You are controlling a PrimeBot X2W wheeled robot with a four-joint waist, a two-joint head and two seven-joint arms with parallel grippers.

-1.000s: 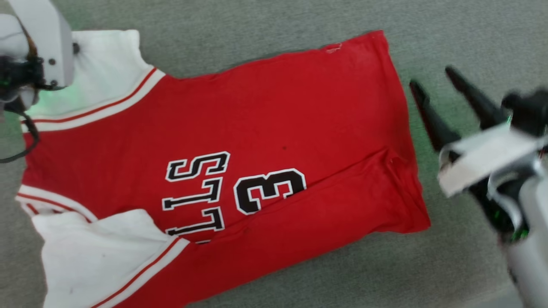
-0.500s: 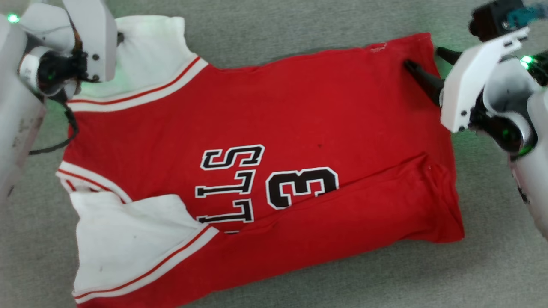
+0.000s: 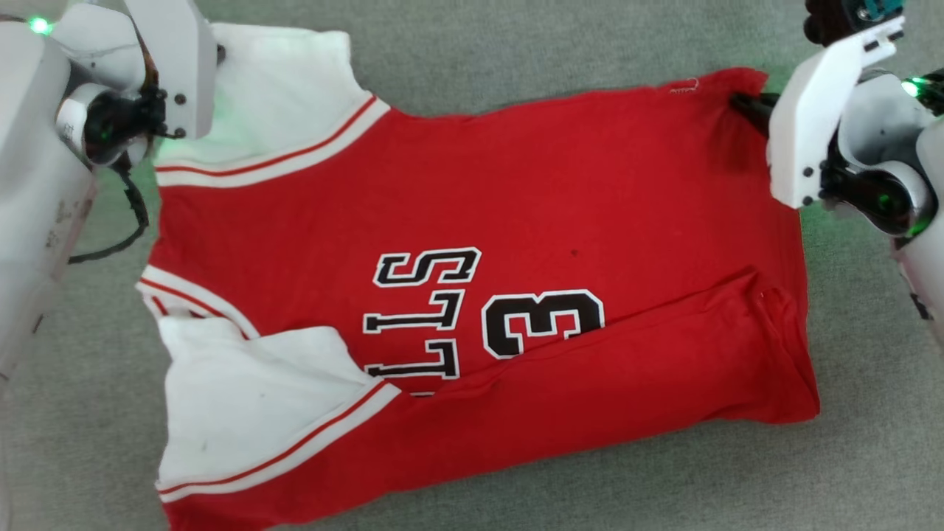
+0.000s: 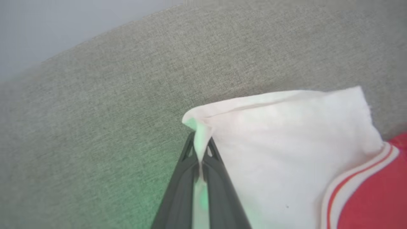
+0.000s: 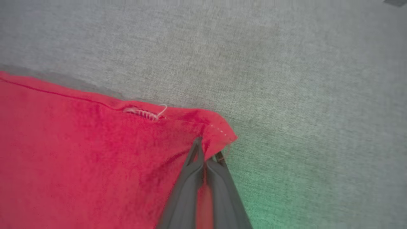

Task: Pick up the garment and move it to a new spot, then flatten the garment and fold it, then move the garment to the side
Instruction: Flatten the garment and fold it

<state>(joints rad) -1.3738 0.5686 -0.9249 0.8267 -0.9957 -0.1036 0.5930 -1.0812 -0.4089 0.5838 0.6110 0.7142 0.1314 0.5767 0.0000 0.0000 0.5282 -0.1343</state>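
The garment (image 3: 516, 192) is showing solid red across the body, and its sleeves (image 3: 273, 81) are reading white. The trim (image 3: 265, 156) beside the left gripper (image 4: 200, 143) is running white with thin red stripes. The lettering (image 3: 413, 321) is showing black with a white outline. The red corner at the right gripper (image 5: 208, 148) is carrying white stitching (image 5: 144, 113). Both grippers' fingers are reading dark grey. The woven surface (image 3: 531, 44) is showing grey-green, with a green glow tinting it near each gripper.
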